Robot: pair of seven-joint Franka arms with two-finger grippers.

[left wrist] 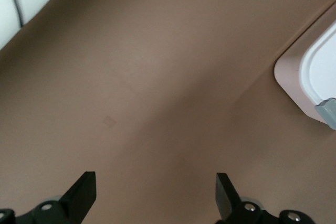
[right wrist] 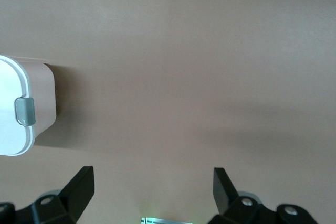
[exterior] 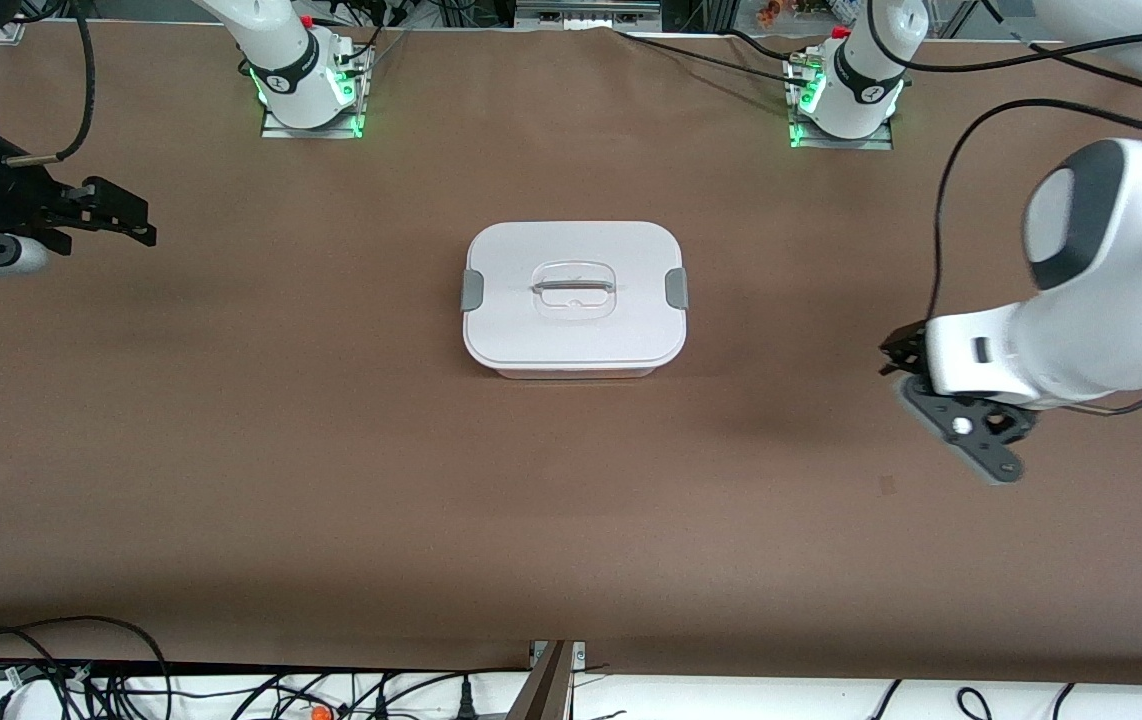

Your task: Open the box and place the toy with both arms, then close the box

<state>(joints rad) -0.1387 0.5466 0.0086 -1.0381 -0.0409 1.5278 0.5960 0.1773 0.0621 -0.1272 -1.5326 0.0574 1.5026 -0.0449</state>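
The box stands in the middle of the table with its white lid on, grey side clips at both ends and a clear recessed handle on top. The toy is not in view. My left gripper is open and empty, over bare table toward the left arm's end, apart from the box. Its wrist view shows one box corner. My right gripper is open and empty, over bare table toward the right arm's end. Its wrist view shows a box end with its clip.
The brown table cover runs wide around the box. The arm bases with green lights stand along the edge farthest from the front camera. Loose black cables lie past the table's nearest edge.
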